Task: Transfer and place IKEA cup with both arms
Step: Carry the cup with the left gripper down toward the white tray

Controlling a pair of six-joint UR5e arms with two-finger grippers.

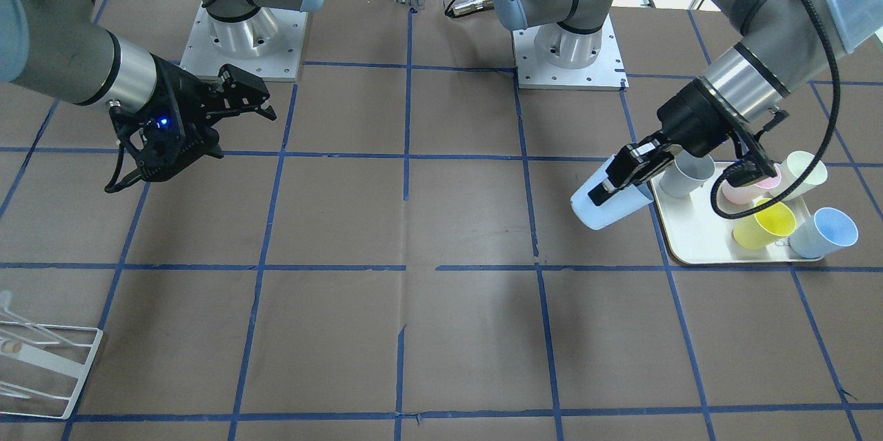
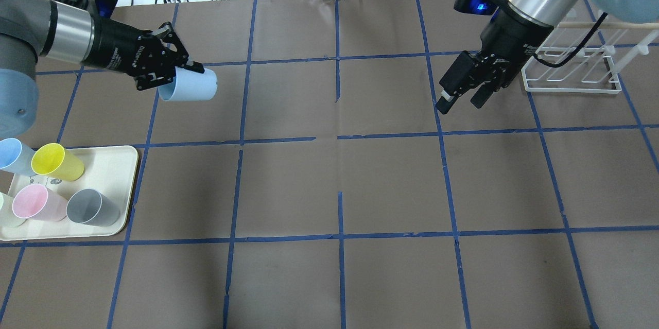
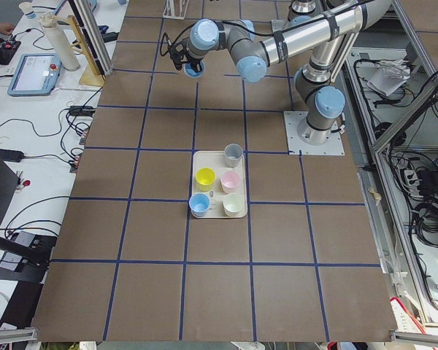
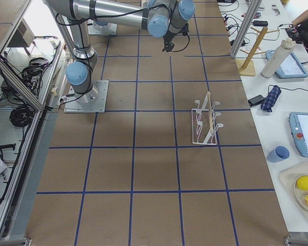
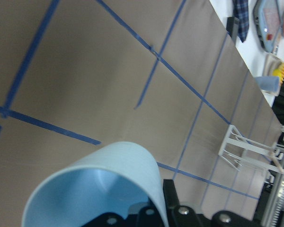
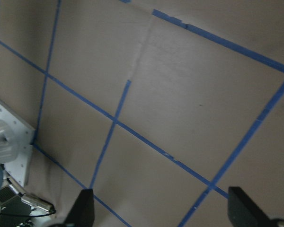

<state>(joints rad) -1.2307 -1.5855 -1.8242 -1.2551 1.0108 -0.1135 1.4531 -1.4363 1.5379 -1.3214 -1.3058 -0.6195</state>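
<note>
My left gripper (image 2: 181,74) is shut on the pale-blue IKEA cup (image 2: 189,85). It holds the cup on its side above the table, clear of the tray. One finger seems to reach inside the rim. In the front view the cup (image 1: 610,205) hangs from the left gripper (image 1: 624,175) just beside the tray. The left wrist view shows the cup's open mouth (image 5: 99,187). My right gripper (image 2: 460,104) is open and empty, above the table at the far right next to the rack. It also shows in the front view (image 1: 243,132) and in its own wrist view (image 6: 163,210).
A cream tray (image 2: 123,185) at the near left holds a second blue cup (image 2: 13,156), a yellow cup (image 2: 56,161), a pink cup (image 2: 36,203), a grey cup (image 2: 92,208) and a pale cup (image 2: 5,210). A white wire rack (image 2: 571,69) stands far right.
</note>
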